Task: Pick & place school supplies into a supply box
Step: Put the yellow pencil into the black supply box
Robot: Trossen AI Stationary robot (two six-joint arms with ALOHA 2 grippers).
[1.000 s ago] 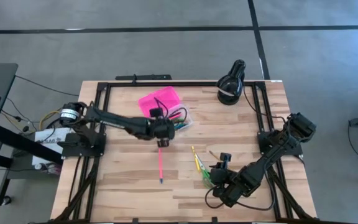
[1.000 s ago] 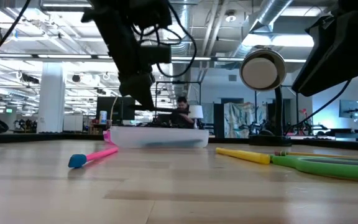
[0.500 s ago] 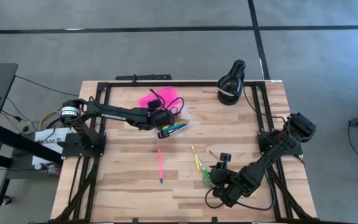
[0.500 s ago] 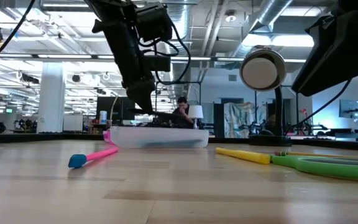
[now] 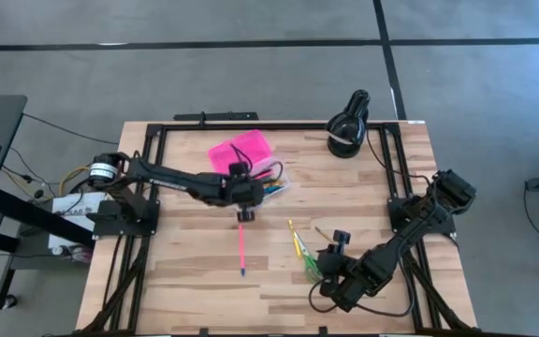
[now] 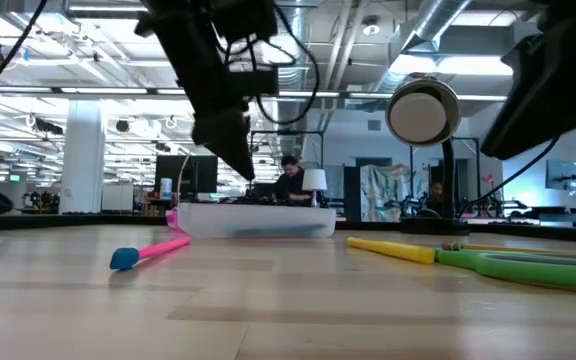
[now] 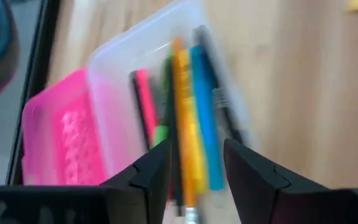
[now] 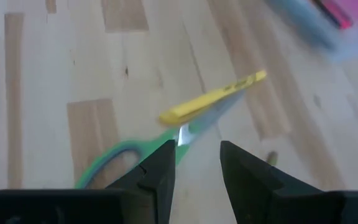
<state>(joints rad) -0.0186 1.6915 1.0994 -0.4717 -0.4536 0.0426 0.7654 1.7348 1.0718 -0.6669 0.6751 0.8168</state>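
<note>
The supply box has a clear base (image 5: 271, 184) holding several pens (image 7: 191, 124) and an open pink lid (image 5: 241, 150). It stands on the table at the far middle. My left gripper (image 5: 243, 213) (image 7: 194, 158) hovers open just near of the box, holding nothing. A pink pen with a blue cap (image 5: 242, 248) (image 6: 153, 252) lies on the table nearer the front. A yellow pen (image 5: 295, 238) (image 8: 216, 96) and green-handled scissors (image 5: 309, 267) (image 8: 123, 158) lie flat to the right. My right gripper (image 5: 326, 257) (image 8: 197, 158) stands open above them.
A black round lamp-like object (image 5: 349, 126) (image 6: 423, 112) stands at the far right corner. A black frame (image 5: 157, 131) runs along the table's edges. Bare wood lies at the near left.
My left gripper swung toward the far edge over the box, then came back toward the near edge and up, ending close to where it was a second ago. The pink pen, yellow pen and scissors have not moved.
</note>
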